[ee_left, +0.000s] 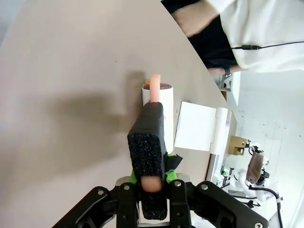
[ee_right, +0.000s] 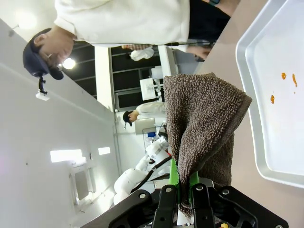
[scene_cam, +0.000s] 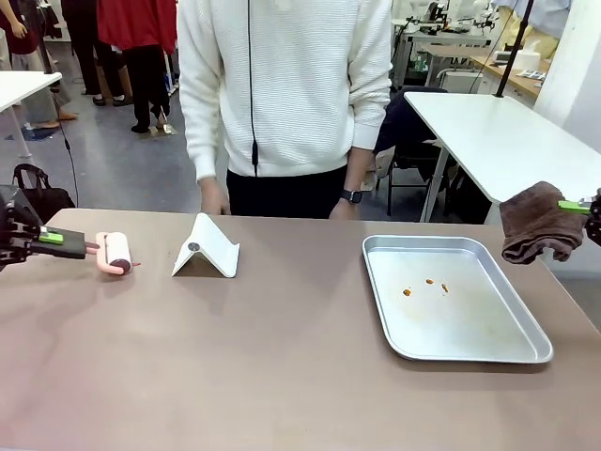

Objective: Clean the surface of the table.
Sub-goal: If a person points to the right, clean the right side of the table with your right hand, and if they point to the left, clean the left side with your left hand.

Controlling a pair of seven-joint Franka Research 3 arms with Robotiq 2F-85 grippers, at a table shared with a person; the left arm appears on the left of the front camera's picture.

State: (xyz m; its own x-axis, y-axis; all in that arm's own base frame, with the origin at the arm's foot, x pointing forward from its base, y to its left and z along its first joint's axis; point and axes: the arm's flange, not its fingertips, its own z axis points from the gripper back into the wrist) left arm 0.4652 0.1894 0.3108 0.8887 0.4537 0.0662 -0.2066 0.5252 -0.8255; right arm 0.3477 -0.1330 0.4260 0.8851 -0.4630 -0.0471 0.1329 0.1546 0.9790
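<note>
Left gripper, clamped on the pink handle of a lint roller at the left end of the table, and right gripper, pinching a brown towel that hangs by the table's far right corner. Near half of the brownish top lies bare, giving free sweeping room; farther back, a stroke carried too wide would probably knock over the white folded stand or shove the metal tray, and the person's hand rests at the far edge.

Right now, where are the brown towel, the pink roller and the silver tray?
brown towel [scene_cam: 537, 224]: front view, middle of its hanging folds.
pink roller [scene_cam: 117, 252]: front view, on the white roll.
silver tray [scene_cam: 470, 324]: front view, bare part of its floor.
</note>
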